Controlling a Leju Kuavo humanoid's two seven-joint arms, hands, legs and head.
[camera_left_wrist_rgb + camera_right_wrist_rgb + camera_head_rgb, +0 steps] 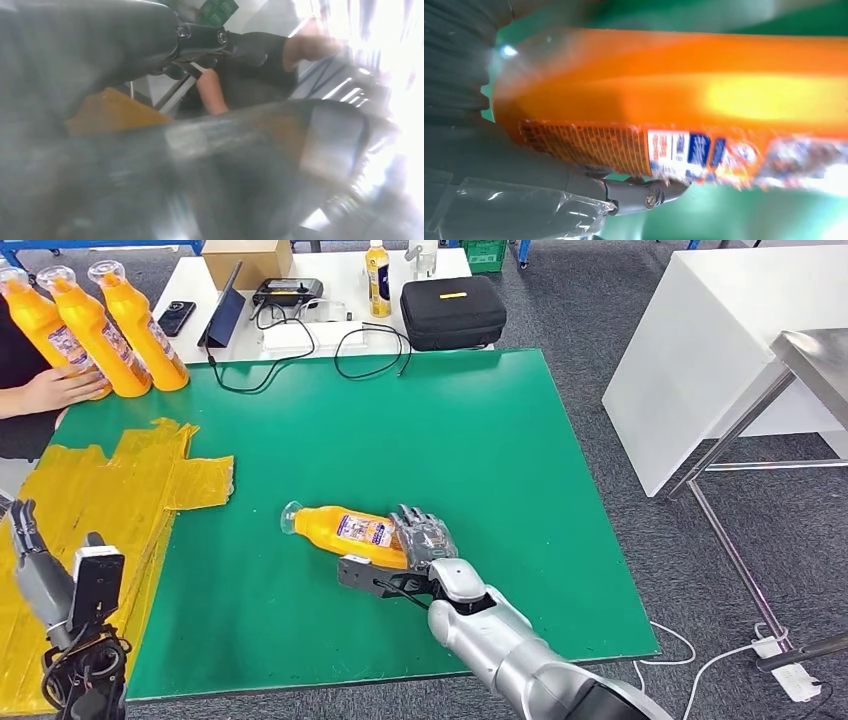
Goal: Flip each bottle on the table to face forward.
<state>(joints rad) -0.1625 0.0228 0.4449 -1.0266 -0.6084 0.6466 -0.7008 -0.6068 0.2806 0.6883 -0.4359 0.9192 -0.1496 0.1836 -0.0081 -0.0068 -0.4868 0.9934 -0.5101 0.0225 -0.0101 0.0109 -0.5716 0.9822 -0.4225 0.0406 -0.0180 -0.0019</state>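
The right hand [422, 540] is open at the base of an orange bottle [345, 530] lying on the green table [500, 440], cap toward nine o'clock. The left hand [30, 560] (partly cut off) is open and empty.

Right arm reaching forward over the table, right hand [424, 537] open at the lying bottle [345, 530]. Left hand [28, 545] hanging low at the left, fingers pointing up.
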